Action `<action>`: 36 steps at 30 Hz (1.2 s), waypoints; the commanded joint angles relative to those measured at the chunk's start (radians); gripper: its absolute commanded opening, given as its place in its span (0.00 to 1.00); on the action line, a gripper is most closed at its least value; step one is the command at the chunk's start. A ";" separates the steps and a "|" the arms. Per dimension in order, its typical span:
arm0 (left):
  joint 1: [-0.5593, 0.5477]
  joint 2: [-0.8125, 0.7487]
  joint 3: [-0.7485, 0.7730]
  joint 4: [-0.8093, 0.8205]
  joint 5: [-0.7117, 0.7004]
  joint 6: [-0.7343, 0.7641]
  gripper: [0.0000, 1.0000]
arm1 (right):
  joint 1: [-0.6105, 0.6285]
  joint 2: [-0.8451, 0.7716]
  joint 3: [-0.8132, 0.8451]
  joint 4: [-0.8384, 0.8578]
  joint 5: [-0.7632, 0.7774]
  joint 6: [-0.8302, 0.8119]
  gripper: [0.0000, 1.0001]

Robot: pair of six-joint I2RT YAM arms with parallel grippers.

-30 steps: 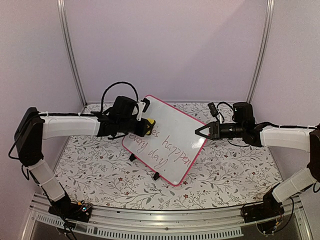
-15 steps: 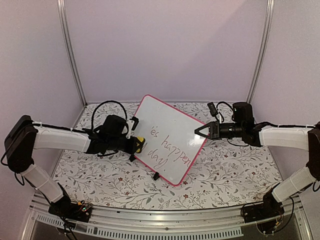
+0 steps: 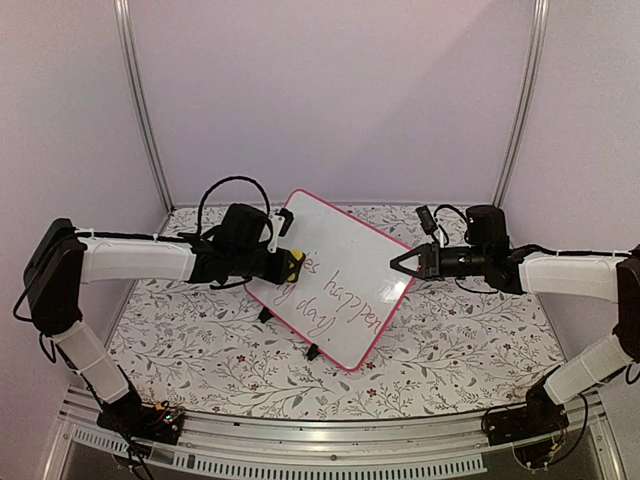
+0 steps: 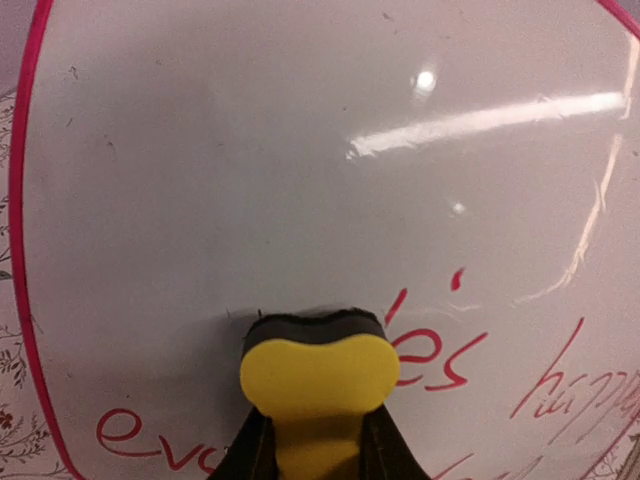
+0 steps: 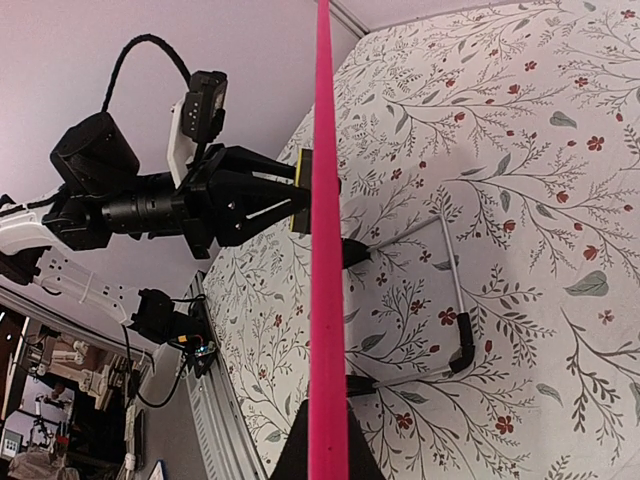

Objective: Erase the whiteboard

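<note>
The whiteboard (image 3: 335, 232) stands tilted on its black feet in the middle of the table, with a pink-red frame and red handwriting (image 4: 440, 360) on its lower half. My left gripper (image 3: 288, 265) is shut on a yellow eraser (image 4: 320, 375), and the eraser's black felt presses flat against the board at the left end of the writing. The board's top half (image 4: 300, 150) is clean. My right gripper (image 3: 397, 263) is shut on the board's right edge. In the right wrist view that pink frame (image 5: 325, 250) runs edge-on between my jaws (image 5: 328, 455).
A floral cloth (image 3: 450, 340) covers the table. Behind the board a wire stand (image 5: 455, 290) rests on the cloth. A metal rail (image 3: 330, 435) runs along the near edge. Purple walls close in the back and sides.
My left gripper swept the eraser down and left along the board, then came back up and right to the start of the writing. The right gripper and the board stayed put.
</note>
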 commanded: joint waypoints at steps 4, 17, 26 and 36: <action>-0.017 -0.007 -0.100 0.016 -0.005 -0.022 0.00 | 0.052 0.045 -0.062 -0.177 -0.058 -0.139 0.00; -0.019 -0.135 -0.230 0.019 -0.044 -0.050 0.00 | 0.055 0.053 -0.062 -0.170 -0.062 -0.134 0.00; -0.019 -0.024 -0.021 0.002 -0.030 0.028 0.00 | 0.058 0.050 -0.058 -0.178 -0.058 -0.136 0.00; -0.020 0.018 0.062 -0.018 -0.019 0.052 0.00 | 0.058 0.056 -0.055 -0.178 -0.058 -0.138 0.00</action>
